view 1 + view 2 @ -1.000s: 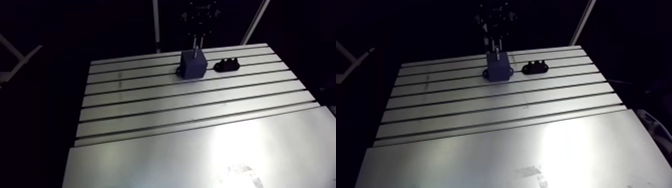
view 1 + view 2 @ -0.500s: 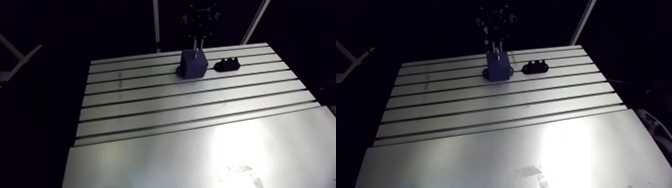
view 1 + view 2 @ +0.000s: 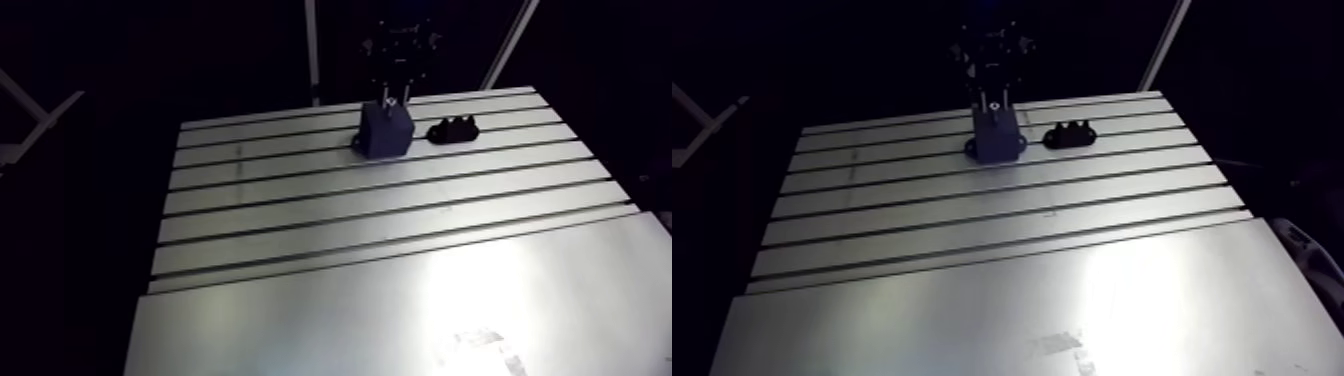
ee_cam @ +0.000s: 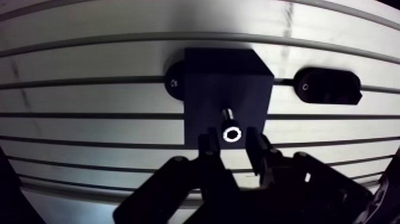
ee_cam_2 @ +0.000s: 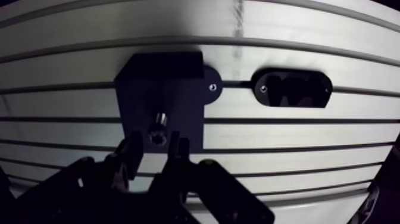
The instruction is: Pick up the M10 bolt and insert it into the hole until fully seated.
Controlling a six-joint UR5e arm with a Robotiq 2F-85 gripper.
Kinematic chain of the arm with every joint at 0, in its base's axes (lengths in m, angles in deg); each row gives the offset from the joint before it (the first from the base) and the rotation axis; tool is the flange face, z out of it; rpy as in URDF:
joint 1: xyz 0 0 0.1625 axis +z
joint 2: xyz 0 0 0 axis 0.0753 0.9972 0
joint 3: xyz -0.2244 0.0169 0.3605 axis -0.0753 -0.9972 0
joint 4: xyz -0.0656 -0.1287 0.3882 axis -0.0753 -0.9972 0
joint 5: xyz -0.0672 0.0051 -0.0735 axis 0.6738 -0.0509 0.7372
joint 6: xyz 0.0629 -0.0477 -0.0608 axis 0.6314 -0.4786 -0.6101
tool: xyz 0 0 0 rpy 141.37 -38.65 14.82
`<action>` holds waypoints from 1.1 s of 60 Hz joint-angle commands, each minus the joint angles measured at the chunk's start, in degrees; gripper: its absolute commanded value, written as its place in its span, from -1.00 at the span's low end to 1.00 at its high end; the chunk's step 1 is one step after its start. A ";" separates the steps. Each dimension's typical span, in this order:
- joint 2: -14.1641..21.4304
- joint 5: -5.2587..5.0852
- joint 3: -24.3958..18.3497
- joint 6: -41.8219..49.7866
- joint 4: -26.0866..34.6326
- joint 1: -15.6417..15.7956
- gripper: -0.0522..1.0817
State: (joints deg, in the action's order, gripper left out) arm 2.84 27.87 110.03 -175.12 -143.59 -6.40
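Wrist view: straight down past the gripper point(image 4: 231, 140) onto a dark blue block point(image 4: 226, 77) and the slotted table point(image 4: 89, 53).

Arm pose: in the arm view, wrist and gripper hanging from the top edge at the table's far end, upright, directly over the block, fingertips just above its top face.

Gripper state: two fingers point(image 4: 207, 152), set narrowly apart, clear of the bolt head on either side.

M10 bolt point(image 4: 231, 132): count one. Standing in the block between the open fingertips, head toward the camera, bright ring round its socket. Short length of shank showing beyond the head, running down to the block's top face, so not fully seated. Depth inside the block not to be told.

Block: count one. Square-topped, standing on the table across one of its slots point(image 4: 89, 115), under and just ahead of the fingers. Bolt meeting the top face at about its centre.

Mounting ears point(image 4: 174, 82): count two, one at each side of the block's foot, flat on the table, each with one small bright screw. Only one showing in each eye of the wrist view.

Black fixture point(image 4: 328, 87): count one. Low, oblong, rounded at both ends, lying beside the block and apart from it, along the same slot line. One small bright screw at the end nearer the block. Bumps along its top in the arm view.

Table: count one. Aluminium, several parallel slots across the far part, plain sheet nearer the camera with a bright patch of glare.
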 commanded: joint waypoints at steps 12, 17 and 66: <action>0.51 -0.71 0.21 -0.40 -2.23 -0.28 -0.90; 0.59 -0.63 0.12 -0.40 -2.22 -0.28 -0.90; 15.67 -1.12 -6.23 0.71 17.65 0.60 -0.90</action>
State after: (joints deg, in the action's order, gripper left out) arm 12.59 27.13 105.13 -174.72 -131.52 -6.17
